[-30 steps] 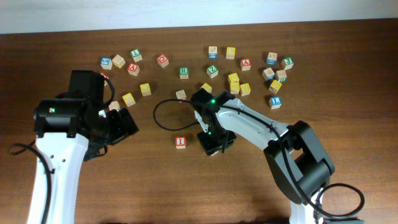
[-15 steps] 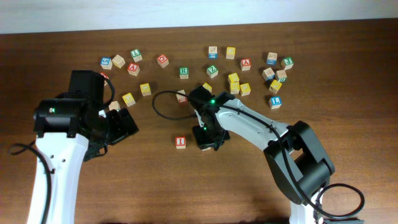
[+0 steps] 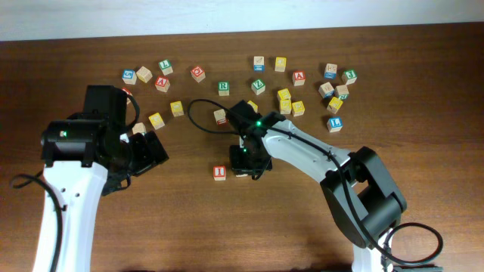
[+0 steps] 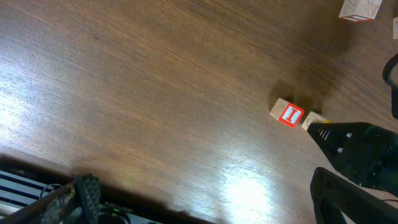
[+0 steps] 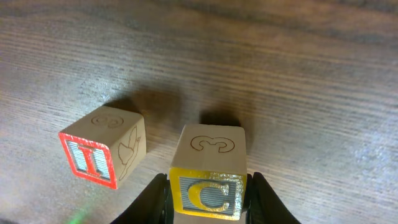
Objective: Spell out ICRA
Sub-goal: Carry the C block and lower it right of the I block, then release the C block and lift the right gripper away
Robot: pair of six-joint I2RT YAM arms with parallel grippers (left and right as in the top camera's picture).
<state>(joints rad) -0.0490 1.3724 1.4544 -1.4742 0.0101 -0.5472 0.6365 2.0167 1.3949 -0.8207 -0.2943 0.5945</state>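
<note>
Brown wood-grain table runs to a pale strip along its far edge, with loose letter cubes scattered over the far side, the green R cube among them, and the red I cube alone near the middle. From above the right gripper hides its load; the right wrist view shows its fingers clamped on the yellow C cube, just right of the I cube, a gap between. Well left, the left gripper spreads wide, holding nothing.
</note>
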